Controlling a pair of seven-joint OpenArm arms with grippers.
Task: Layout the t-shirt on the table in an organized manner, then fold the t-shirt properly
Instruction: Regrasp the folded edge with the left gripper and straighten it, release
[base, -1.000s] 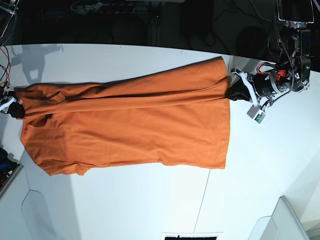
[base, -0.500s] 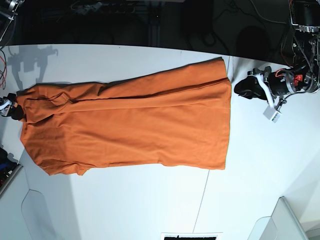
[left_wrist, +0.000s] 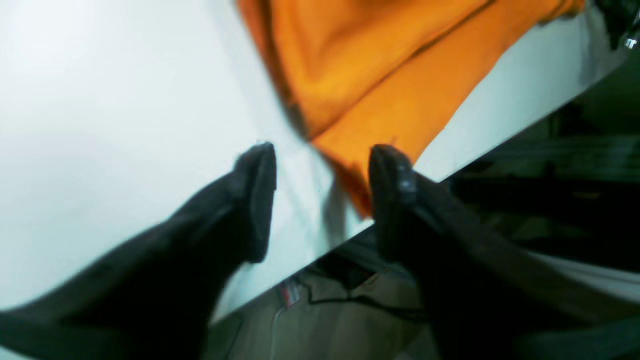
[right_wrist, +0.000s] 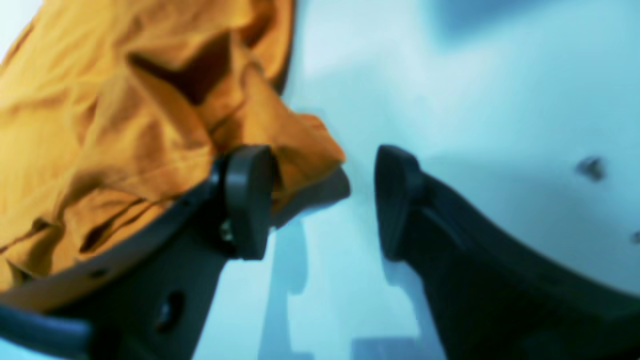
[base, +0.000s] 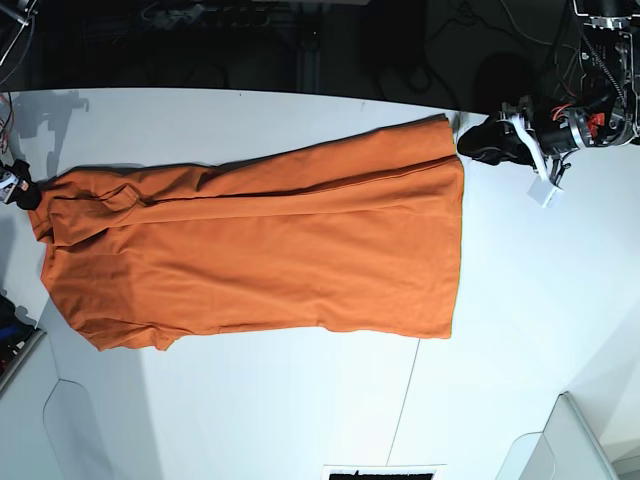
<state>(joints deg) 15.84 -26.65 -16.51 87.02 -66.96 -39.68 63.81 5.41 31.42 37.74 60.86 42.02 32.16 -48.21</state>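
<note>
The bright orange fabric t-shirt (base: 260, 250) is lying spread lengthwise on the smooth white surface (base: 520, 330). Both end effectors are standing spread and empty, the left end effector (base: 478, 145) just beside the t-shirt's hem corner, the right end effector (right_wrist: 322, 200) beside its bunched shoulder end.

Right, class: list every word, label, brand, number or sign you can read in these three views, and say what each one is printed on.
None can be read.
The t-shirt shows plain orange fabric, no print.
The table is bare white apart from a seam.
A black-and-white patch at the base view's bottom edge is cut off and too small to read.
Both wrist views are blurred.
</note>
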